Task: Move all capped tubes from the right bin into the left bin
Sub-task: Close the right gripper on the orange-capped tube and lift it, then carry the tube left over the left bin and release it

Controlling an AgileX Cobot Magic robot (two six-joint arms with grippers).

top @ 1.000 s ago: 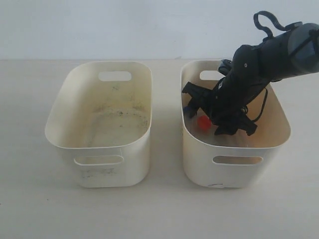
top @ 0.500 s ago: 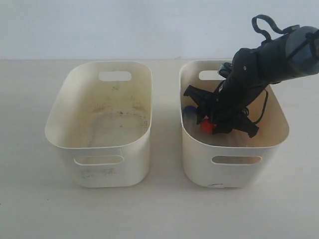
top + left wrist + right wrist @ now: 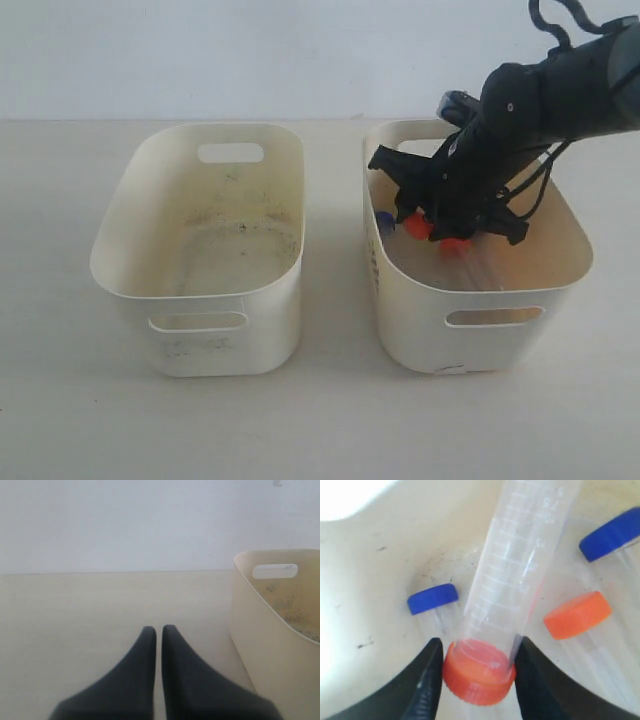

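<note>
The right bin (image 3: 480, 335) holds several capped tubes. My right gripper (image 3: 440, 232) reaches down into it and is shut on an orange-capped tube (image 3: 515, 570), its fingers pressing either side of the orange cap (image 3: 479, 676). Loose on the bin floor lie another orange-capped tube (image 3: 577, 614) and two blue-capped tubes (image 3: 433, 598) (image 3: 612, 534). The left bin (image 3: 225, 340) shows only dark specks inside. My left gripper (image 3: 159, 630) is shut and holds nothing, well above the table beside the left bin (image 3: 265, 630); the exterior view does not show it.
The two bins stand side by side with a narrow gap between them (image 3: 335, 250). The pale table (image 3: 320, 430) spreads around them, and a white wall (image 3: 250, 50) rises behind.
My right gripper closed on the orange-capped tube and rose a little inside the right bin. The right bin shifted slightly to the right.
</note>
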